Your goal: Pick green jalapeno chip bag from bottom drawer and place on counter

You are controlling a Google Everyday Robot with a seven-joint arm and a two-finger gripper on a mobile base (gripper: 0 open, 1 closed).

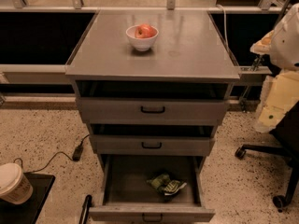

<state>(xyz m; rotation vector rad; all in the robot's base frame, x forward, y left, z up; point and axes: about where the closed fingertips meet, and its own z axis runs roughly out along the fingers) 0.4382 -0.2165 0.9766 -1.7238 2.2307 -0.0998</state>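
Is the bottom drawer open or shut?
Open: bottom drawer pulled out, green jalapeno chip bag showing inside. Gripper at upper right edge.

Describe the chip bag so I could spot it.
An end effector is in view. Under the grey counter, the bottom drawer stands open. Inside lies the green jalapeno chip bag, crumpled, the drawer's only content.
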